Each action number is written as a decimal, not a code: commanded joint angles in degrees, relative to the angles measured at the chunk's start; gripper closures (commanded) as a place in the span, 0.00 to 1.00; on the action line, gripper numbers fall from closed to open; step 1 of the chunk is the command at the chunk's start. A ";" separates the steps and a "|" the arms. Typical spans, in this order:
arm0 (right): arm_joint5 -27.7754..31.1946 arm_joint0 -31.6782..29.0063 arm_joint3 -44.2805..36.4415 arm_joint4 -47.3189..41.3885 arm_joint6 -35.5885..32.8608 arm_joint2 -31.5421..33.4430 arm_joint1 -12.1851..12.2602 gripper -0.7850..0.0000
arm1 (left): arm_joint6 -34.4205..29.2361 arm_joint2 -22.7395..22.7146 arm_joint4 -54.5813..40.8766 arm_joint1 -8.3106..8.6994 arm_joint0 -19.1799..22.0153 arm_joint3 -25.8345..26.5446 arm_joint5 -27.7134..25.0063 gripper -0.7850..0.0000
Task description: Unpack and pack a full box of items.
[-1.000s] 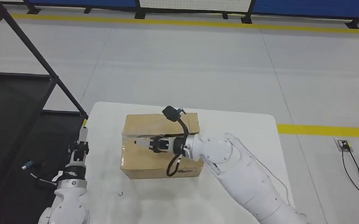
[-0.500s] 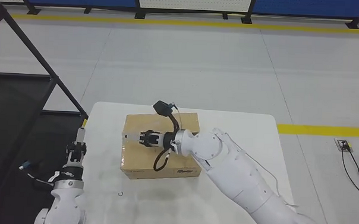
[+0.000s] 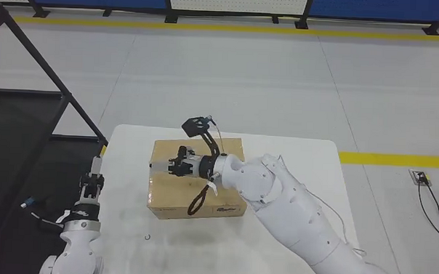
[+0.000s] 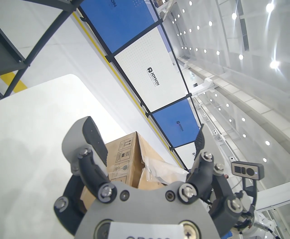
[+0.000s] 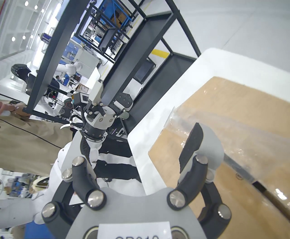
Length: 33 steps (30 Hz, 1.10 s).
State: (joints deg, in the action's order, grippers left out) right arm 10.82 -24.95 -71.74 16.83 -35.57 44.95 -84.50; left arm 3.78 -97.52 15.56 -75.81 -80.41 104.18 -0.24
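A brown cardboard box (image 3: 196, 191) stands in the middle of the white table, flaps down. A strip of clear tape (image 5: 181, 117) lies loose and crinkled along its top seam, lifted at the box's left end (image 4: 163, 169). My right gripper (image 3: 173, 167) hovers open just above that left end, one dark pad (image 5: 191, 144) over the tape and nothing clamped. My left gripper (image 3: 94, 180) stands open beside the table's left edge, fingers pointing up, apart from the box (image 4: 126, 154).
A black metal rack (image 3: 30, 130) stands close to the table's left side, right behind my left arm. A small ring-like bit (image 3: 149, 238) lies on the table (image 3: 297, 212) in front of the box. Bare tabletop lies to the right of the box.
My right gripper has risen a little and shifted slightly left above the box's left end. The left arm has shifted only slightly.
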 commanded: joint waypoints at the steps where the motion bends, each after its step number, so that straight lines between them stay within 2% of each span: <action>1: -2.87 -3.13 -5.36 7.03 2.79 2.03 1.13 0.00 | -0.12 0.31 0.25 -0.02 0.09 0.10 -0.22 0.00; 11: -4.03 -4.97 -5.62 7.84 4.27 3.29 1.47 0.00 | -0.50 1.29 0.32 -0.13 -0.46 0.09 -0.67 0.00; 15: -9.49 -3.21 -7.71 22.91 4.83 -0.38 1.27 0.00 | -0.57 1.65 0.81 -0.15 -0.38 0.22 -0.41 0.00; 18: -12.21 -1.12 -10.24 33.83 1.44 -5.01 0.67 0.00 | -0.59 1.57 0.88 -0.16 -0.49 0.52 -0.34 0.00; 22: -15.46 3.16 -9.66 50.47 -6.34 -12.05 -0.65 0.00 | -0.52 0.87 0.43 -0.14 -1.01 0.96 -0.46 0.00; 28: -14.43 8.78 -4.39 58.10 -14.82 -17.60 -3.95 0.00 | -0.67 -0.28 -1.03 -0.13 -1.75 1.35 -0.62 0.00; 33: -16.32 11.48 0.09 63.27 -17.58 -20.42 -6.78 0.00 | -0.55 -0.61 -1.28 -0.14 -2.08 1.40 -0.73 0.00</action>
State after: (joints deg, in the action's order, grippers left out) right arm -5.02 -13.82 -72.48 78.98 -52.59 25.00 -90.85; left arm 3.22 -98.10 14.30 -75.95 -82.45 105.59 -0.91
